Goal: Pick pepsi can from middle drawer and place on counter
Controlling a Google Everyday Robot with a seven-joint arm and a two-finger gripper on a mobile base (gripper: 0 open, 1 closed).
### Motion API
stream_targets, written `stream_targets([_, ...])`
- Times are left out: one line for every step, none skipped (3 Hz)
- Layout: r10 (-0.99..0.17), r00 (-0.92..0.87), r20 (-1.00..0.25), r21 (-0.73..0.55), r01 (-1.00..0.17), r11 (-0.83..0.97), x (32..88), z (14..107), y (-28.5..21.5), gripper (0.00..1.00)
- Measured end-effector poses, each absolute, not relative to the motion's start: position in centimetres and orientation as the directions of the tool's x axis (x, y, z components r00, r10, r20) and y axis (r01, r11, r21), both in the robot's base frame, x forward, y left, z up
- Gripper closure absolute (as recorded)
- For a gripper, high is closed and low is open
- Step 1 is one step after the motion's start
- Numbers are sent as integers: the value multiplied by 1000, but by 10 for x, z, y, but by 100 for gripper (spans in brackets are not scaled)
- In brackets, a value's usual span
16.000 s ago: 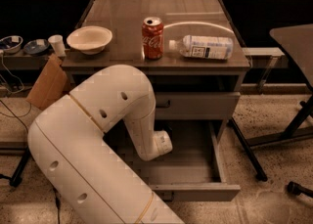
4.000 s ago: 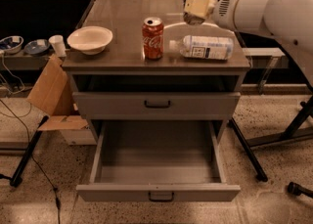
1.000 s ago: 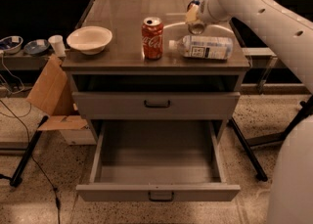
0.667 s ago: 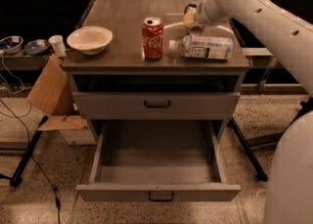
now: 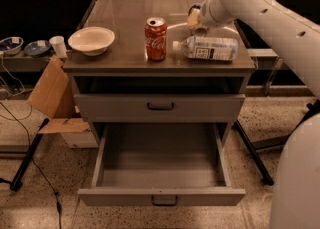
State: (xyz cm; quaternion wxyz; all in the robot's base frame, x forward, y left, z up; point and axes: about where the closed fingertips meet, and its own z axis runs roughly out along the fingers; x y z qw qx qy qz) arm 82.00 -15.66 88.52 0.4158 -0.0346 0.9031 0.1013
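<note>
Although the pepsi can is seen at the surface, upper right, its release by the tool cannot be told.

Counted one gripper at the counter back right, one pepsi can, one Coca-Cola can, one bottle, one white bowl.
</note>
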Motion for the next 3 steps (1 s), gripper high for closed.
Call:
stream_targets([22, -652, -758, 155, -148, 977, 820, 885, -156, 15])
stream_targets([30, -650, -760, 162, -145, 976, 819, 886, -156, 0])
stream_targets([30, -650, -760, 162, -145, 976, 819, 886, -156, 0])
